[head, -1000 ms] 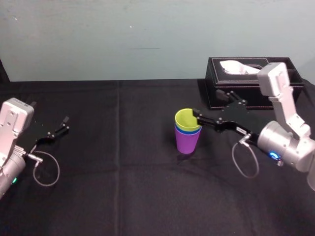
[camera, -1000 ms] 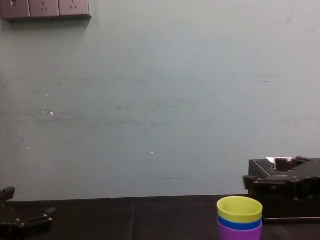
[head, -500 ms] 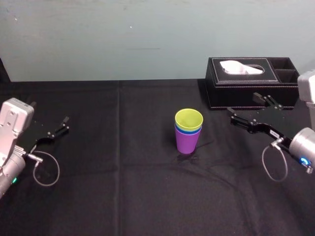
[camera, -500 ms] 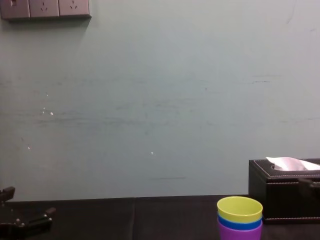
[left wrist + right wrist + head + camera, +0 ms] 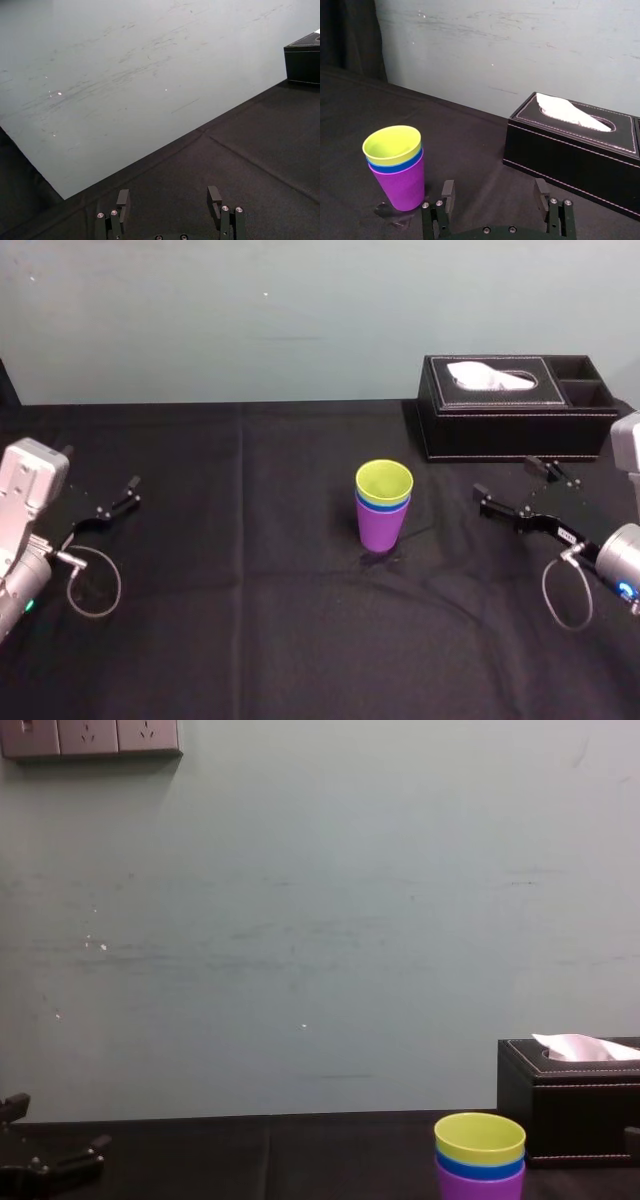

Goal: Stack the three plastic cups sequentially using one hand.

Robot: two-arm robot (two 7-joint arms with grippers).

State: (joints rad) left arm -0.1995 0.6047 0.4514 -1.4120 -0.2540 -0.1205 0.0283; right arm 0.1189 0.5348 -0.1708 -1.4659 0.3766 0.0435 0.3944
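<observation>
Since nothing seems left to carry, my right pincer (image 5: 505, 478) hangs open and empty over the black tablecloth (image 5: 250, 620) at the near right, well apart from the cups. My left pincer (image 5: 168, 197) is parked at the near left, jaws spread too. Mid-table, the smooth purple plastic tumbler (image 5: 381, 527) stands upright with the blue plastic tumbler (image 5: 383, 505) nested inside it and the yellow-green plastic tumbler (image 5: 384, 481) on top, so the stack looks finished. Far right sits the black tissue box (image 5: 500, 430).

Three cups (image 5: 383, 505) nested at table (image 5: 250, 620) centre; tissue box (image 5: 510, 405) behind-right; right hand (image 5: 507, 480) right of cups, apart.
</observation>
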